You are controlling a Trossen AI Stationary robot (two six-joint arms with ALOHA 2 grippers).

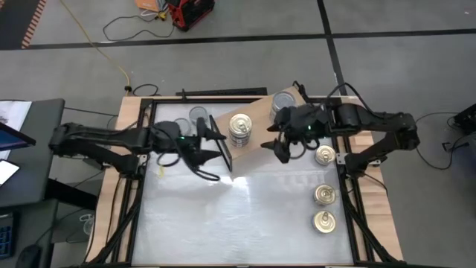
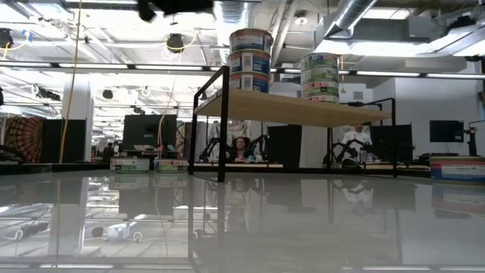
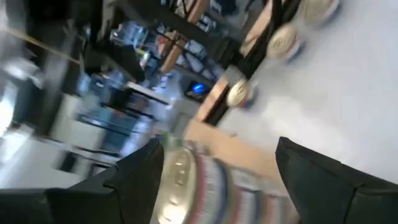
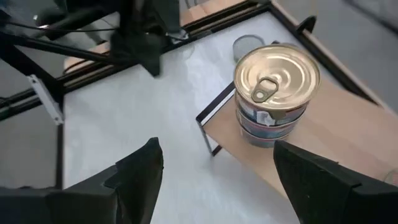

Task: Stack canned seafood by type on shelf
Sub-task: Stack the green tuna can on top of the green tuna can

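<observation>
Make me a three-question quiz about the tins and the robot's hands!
1. Where is the stack with the gold pull-tab lid?
A. on the floor
B. on the shelf
C. in a person's hand

2. How many gold-topped tins sit loose on the white table beside the right arm?
A. one
B. six
C. three

3. How is the right gripper?
A. open and empty
B. shut on a tin
C. shut on a cable

Answers:
1 B: the stack stands on the shelf near its corner.
2 C: the high view shows three loose tins in a row.
3 A: the right gripper has its fingers wide apart with nothing between them.
</observation>
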